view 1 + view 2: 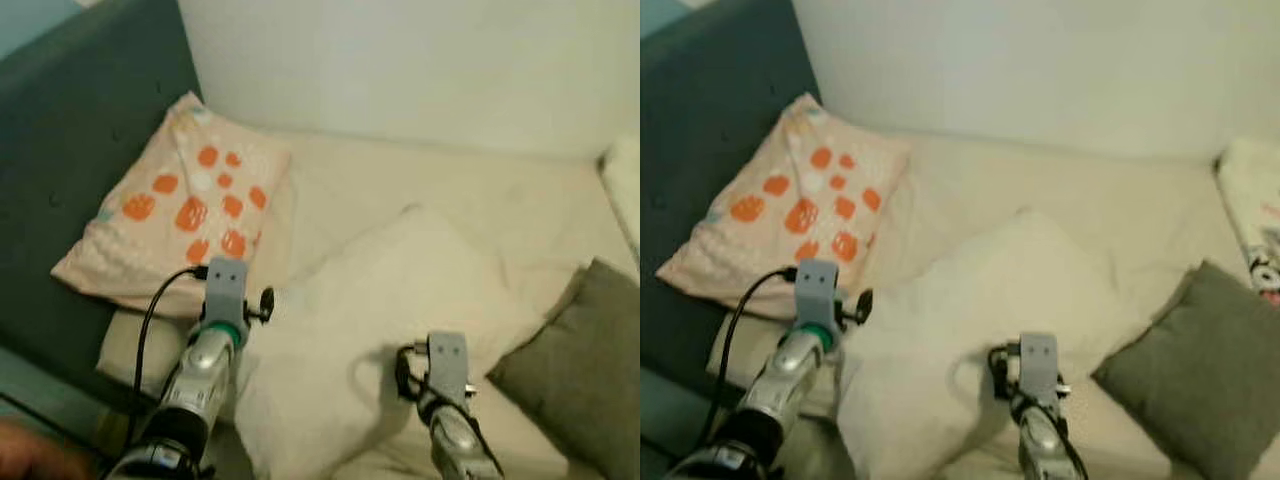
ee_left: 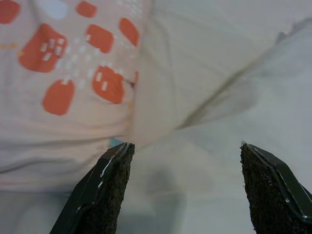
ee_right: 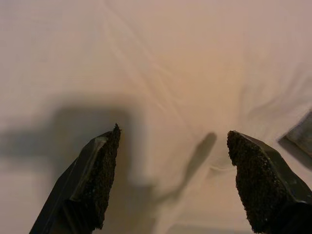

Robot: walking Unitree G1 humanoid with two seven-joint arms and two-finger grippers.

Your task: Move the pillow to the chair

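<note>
A large white pillow [image 1: 390, 320] is seen at lower centre of the head views, lying on a cream sofa [image 1: 520, 200], as both arms are held over it. The left gripper [image 2: 184, 187] is poised at the pillow's left edge, jaws wide apart, with a pale cushion with orange spots [image 1: 175, 215] leaning at upper left. The right gripper [image 3: 173, 178], jaws likewise spread, is held close over the pillow's lower right edge, and its shadow is cast on the cloth. A grey cushion [image 1: 580, 360] rests at lower right. For a sound lift, it is judged that each gripper should be pressed into the soft fabric so a fold is gathered between the fingers before closing, the grips being kept well apart and the spotted cushion left untouched.
</note>
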